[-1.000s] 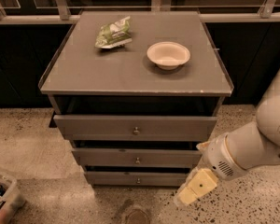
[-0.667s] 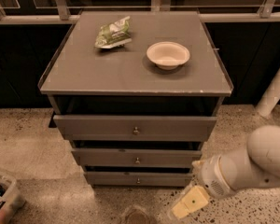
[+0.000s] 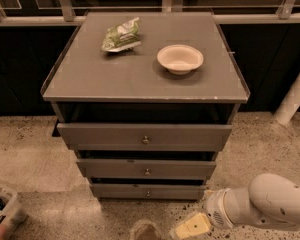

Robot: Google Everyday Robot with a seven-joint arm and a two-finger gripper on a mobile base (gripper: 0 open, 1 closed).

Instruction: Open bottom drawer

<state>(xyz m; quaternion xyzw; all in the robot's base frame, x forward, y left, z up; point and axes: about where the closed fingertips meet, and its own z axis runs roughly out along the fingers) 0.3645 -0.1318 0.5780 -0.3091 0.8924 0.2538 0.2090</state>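
My gripper [image 3: 190, 227] has dropped from beside the middle drawer [image 3: 115, 168] to low and right of the bottom drawer [image 3: 120, 190], which is hardly pulled out, so I judge I'm lining up on its knob [image 3: 148, 193]; open or closed, I cannot tell.

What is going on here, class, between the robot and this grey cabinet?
A robot arm is set to open the bottom drawer. Its tool hangs low near the floor, right of the drawer's knob and apart from it. A bowl and a green snack bag sit on the cabinet top.
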